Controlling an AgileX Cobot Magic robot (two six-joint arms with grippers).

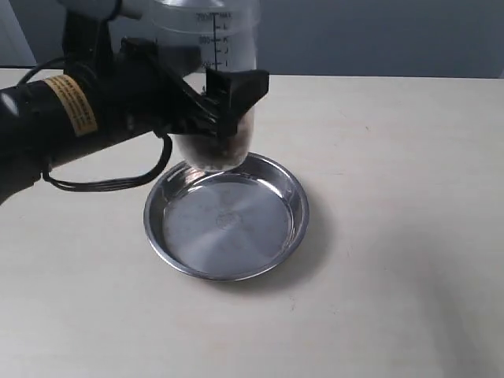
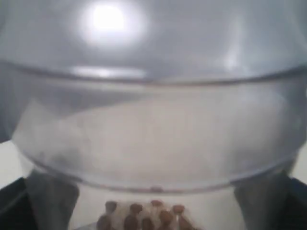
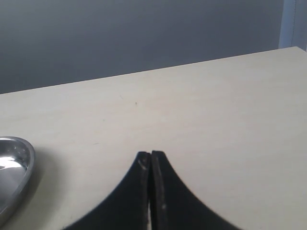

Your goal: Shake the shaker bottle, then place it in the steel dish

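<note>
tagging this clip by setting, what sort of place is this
Probably a robotics lab bench, not a kitchen: a pale tabletop, a plain grey wall, and a robot arm holding a shaker bottle at a steel dish.

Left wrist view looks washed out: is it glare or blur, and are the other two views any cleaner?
Left wrist view: the shaker bottle fills the frame out of focus, with a bright glare spot on the plastic; exterior view: sharp, the steel dish mirrors light and throws a soft shadow on the table; right wrist view: evenly lit, only the right gripper slightly soft.
</note>
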